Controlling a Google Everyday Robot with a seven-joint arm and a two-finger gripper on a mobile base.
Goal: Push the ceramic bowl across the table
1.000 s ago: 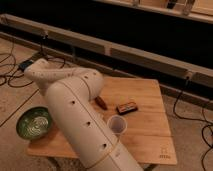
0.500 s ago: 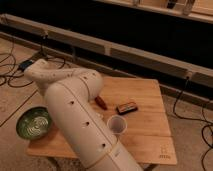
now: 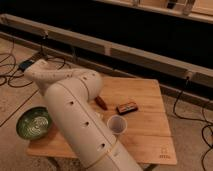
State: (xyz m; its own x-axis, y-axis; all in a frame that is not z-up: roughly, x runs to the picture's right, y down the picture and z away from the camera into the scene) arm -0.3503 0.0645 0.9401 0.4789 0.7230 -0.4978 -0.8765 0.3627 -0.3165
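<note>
Camera view has the ceramic bowl (image 3: pixel 35 123) at the counter's (image 3: pixel 150 95) left edge, beside the big white arm (image 3: pixel 75 112). The pincer's hidden, probably behind that arm, so I can't tell its grip or how close the bowl is to it. I'd say the push has barely begun, with the whole counter left to cross.

No visible change; the jaws are out of view.

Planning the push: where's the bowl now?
In the camera view the bowl sits at the table's left edge, just left of the white arm; the gripper is not visible.
</note>
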